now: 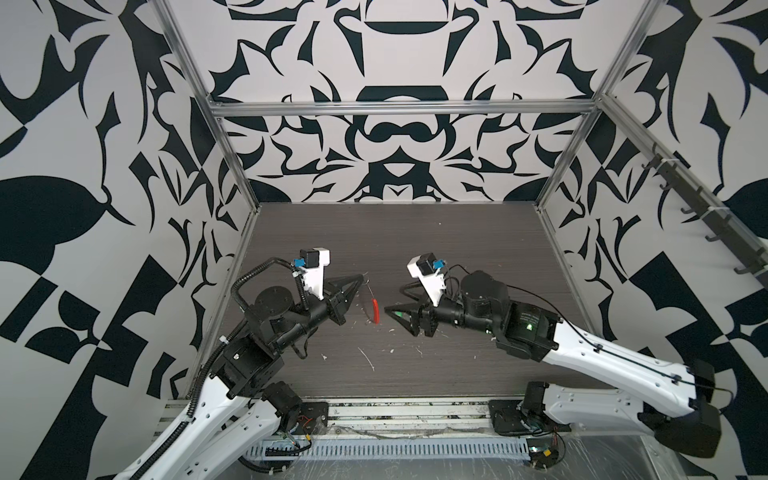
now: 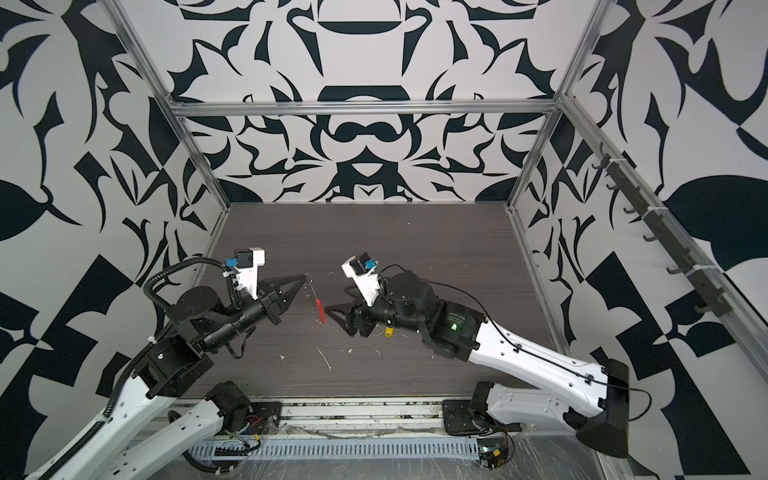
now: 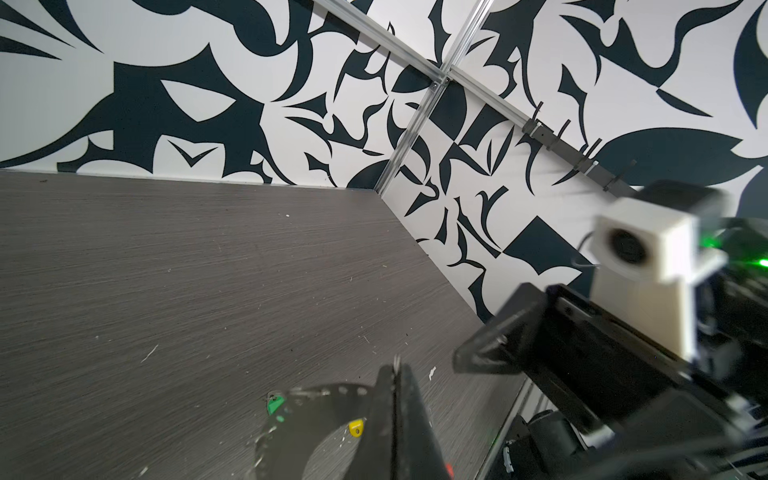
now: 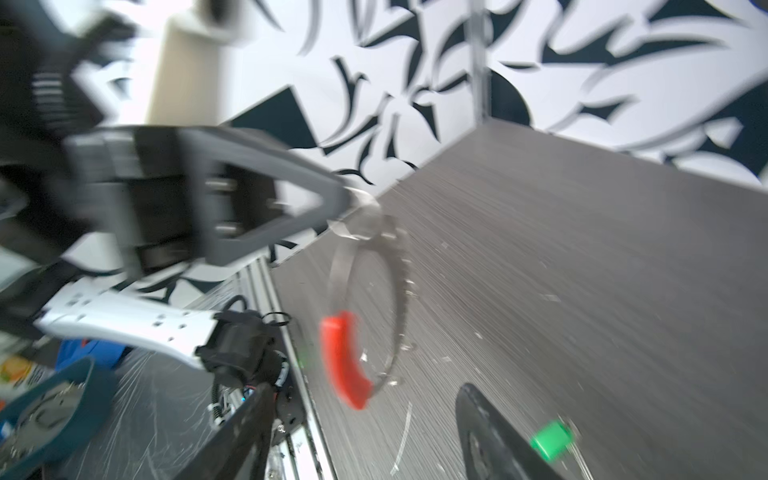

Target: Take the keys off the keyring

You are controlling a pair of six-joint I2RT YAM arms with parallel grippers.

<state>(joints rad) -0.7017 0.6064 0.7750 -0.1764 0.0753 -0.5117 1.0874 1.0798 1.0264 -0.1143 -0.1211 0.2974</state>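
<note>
Clearly, the keyring is pinched at its top by the tightly closed left gripper and is hung over the table, its red sleeve lowest. The right gripper is held spread just beside the keyring, with nothing gripped. The green key and the yellow key are seen on the table apart from the keyring, on the right gripper's side.

white flecks litter the dark table; patterned walls behind.
</note>
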